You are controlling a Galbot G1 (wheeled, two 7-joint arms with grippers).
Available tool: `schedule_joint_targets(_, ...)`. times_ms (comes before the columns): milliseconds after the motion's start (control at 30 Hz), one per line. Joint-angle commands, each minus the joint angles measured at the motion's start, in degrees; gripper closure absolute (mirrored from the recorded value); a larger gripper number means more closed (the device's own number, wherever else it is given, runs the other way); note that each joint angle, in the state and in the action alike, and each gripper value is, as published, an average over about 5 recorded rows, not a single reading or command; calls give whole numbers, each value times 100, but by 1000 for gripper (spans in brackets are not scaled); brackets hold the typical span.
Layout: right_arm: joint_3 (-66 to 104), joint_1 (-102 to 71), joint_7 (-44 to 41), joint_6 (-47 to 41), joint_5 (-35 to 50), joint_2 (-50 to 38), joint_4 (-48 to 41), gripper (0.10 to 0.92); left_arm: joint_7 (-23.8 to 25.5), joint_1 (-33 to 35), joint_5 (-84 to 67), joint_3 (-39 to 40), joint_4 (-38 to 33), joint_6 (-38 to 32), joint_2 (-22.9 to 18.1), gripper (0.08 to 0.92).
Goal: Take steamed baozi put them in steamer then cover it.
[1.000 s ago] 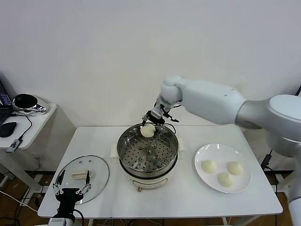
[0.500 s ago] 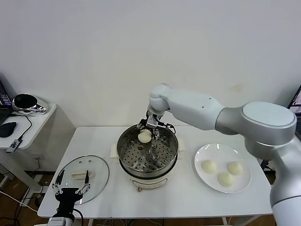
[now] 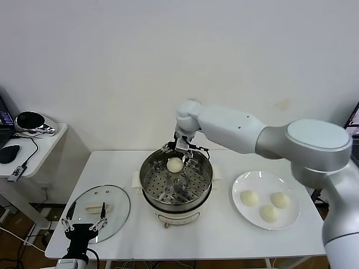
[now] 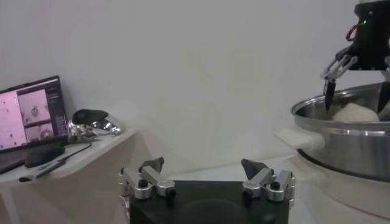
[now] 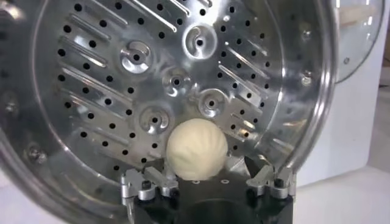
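Baozi [image 3: 175, 164] rests on the steamer [image 3: 176, 185] tray's far side, leaving room for more; right pincer [image 3: 183, 152] spread apart above it, left pincer [image 3: 84, 218] apart, idle.

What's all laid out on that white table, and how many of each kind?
Buns: 4, one in the steamer, three on the plate
Steamer: 1
Glass lid: 1
White plate: 1
Total: 7
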Motion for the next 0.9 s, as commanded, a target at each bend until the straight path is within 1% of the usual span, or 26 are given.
schedule_joint_targets(33, -281, 822, -408, -1272, 1378, -816, 1269, 203, 0, 4, 5, 5, -39, 6, 3, 177)
schedule_joint_targets(133, -518, 1251, -510, -2362, 1973, -1634, 2086, 203, -2, -1, 4, 18, -100, 16, 21, 177)
schedule_joint_targets(267, -802, 1601, -392, -3659, 2374, -2696, 2984, 203, 1, -26, 1, 60, -158, 39, 71, 177)
schedule_joint_targets(400, -904, 1722, -178, -4402, 2511, -3712, 3474, 203, 41, -46, -103, 123, -226, 63, 133, 177)
schedule_joint_targets(533, -859, 1554, -164, -4558, 2205, -4588, 3617, 203, 58, -77, -139, 157, -210, 49, 160, 177)
schedule_joint_targets(633, -873, 1314, -201, -4535, 1861, -5020, 3617, 203, 46, -91, -124, 154, -176, 45, 190, 177)
schedule_joint_targets(767, -714, 728, -158, -4423, 1439, -5281, 3517, 203, 26, -116, -106, 129, -111, 24, 213, 177)
schedule_joint_targets(900, -131, -242, -95, -4383, 1177, -5344, 3339, 203, 18, -133, -101, 127, -68, -6, 191, 177)
